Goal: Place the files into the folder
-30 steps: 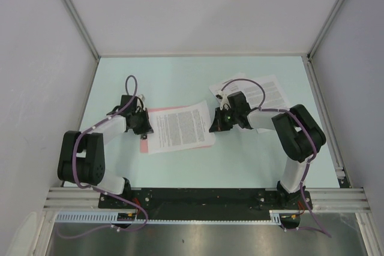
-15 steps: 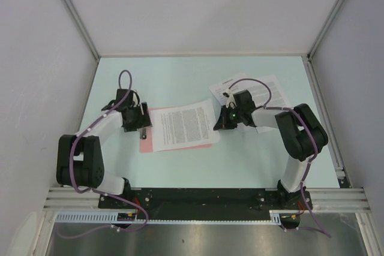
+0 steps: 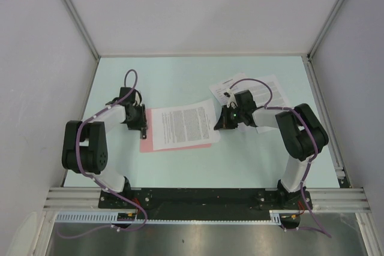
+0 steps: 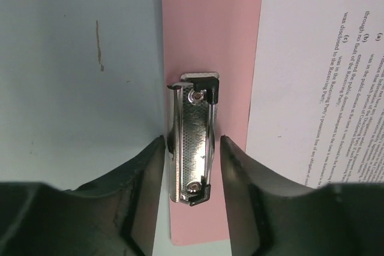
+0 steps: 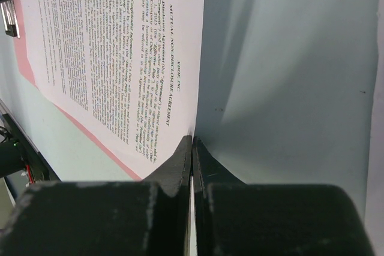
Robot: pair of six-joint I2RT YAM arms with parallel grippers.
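Pink folder [image 4: 210, 22] mostly hidden under sheet [image 3: 183, 124]. Metal clip [image 4: 192, 118] inside the parted left hand [image 4: 192, 145] — right hand [image 5: 192, 145] pinches sheet's edge.

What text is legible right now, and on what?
"MUTUAL NON-DISCLOSURE AGREEMENT": heading of the top sheet, pinched by the right tool.
"(a)", "(b)", "(c)", "Receiving Party": same sheet, left wrist view.
Its body text otherwise: only partly readable.
The spare sheets by the right arm: too blurred.
The folder and clip: no text.
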